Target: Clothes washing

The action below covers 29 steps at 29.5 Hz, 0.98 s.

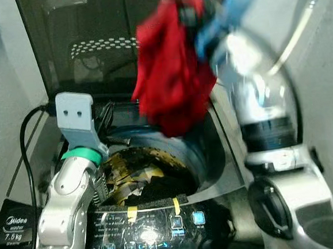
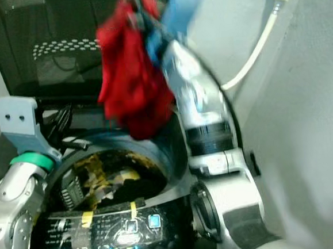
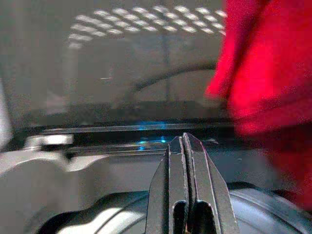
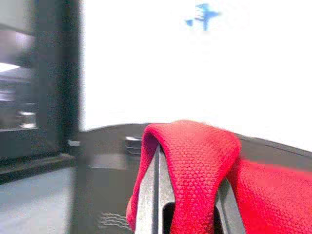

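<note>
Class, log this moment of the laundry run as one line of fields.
stage: loading | right gripper: shut on red garment, held above open washer drum | left gripper: shut, empty, at drum's rim | drum: dark and yellow clothes inside

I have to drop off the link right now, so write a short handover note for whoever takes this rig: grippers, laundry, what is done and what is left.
Right gripper: raised over the washing machine, fingers shut on the red garment, which hangs above the open drum.
Left gripper: fingers shut, holding nothing, at the far left rim of the tub, pointing toward the raised lid.
Drum: dark and yellow laundry is already inside. Control panel is lit.
Done: lid open, some clothes loaded, red garment lifted.
Left: lower and release the red garment into the drum, close the lid, start the wash.
</note>
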Motion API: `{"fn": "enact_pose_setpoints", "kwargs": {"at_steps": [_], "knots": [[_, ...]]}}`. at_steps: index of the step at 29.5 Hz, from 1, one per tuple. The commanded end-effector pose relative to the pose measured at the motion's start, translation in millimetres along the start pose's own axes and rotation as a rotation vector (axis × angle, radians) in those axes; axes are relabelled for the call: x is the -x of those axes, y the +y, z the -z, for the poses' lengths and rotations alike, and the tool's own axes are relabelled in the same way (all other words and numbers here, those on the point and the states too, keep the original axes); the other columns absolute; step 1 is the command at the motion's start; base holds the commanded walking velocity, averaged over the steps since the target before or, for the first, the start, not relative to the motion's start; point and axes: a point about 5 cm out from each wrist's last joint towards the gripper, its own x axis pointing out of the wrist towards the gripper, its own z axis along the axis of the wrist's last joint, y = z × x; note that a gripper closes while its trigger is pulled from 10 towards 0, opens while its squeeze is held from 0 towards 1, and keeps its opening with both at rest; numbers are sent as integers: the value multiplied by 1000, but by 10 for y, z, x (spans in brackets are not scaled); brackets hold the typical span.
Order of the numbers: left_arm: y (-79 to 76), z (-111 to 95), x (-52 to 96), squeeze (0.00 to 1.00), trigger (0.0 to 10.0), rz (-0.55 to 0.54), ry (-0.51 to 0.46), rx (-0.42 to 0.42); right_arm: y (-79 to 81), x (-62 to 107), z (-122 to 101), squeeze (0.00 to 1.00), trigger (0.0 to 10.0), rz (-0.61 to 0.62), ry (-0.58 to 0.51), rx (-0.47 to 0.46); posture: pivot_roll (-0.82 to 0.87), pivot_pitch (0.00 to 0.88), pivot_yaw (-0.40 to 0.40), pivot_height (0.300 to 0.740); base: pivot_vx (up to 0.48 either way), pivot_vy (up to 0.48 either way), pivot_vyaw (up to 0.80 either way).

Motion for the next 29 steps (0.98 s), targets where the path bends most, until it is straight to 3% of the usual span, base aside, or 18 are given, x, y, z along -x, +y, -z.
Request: {"fn": "enact_pose_setpoints", "kwargs": {"at_steps": [1,12,19,21,23,24,26,28,29], "knots": [[9,-8,32,0,10000,-6,2,-9,-73,134,322,0,10000,35,117,-36,17,35,-39,740,0,0,0],[-25,7,18,0,10000,14,5,12,-44,300,471,0,10000,10,182,-57,13,27,-26,740,0,0,0],[-32,13,22,0,10000,22,13,0,15,213,503,0,10000,-96,203,-59,17,33,-27,740,0,0,0],[-29,24,33,0,10000,21,21,-5,38,142,357,0,10000,-67,115,-242,19,35,-30,740,0,0,0],[-29,24,33,0,10000,21,21,-5,38,142,357,0,10000,-67,115,-242,19,35,-30,740,0,0,0],[-28,32,39,0,10000,21,25,-7,10,115,278,0,10000,-37,74,-364,20,35,-31,740,0,0,0],[-28,48,46,0,10000,23,33,-10,46,117,305,0,10000,-116,158,-437,18,34,-28,740,0,0,0],[-38,52,42,0,10000,30,37,-13,89,109,228,0,10000,-176,138,-586,20,35,-30,740,0,0,0],[-38,52,42,0,10000,30,37,-13,89,109,228,0,10000,-176,138,-586,20,35,-30,740,0,0,0]]}}
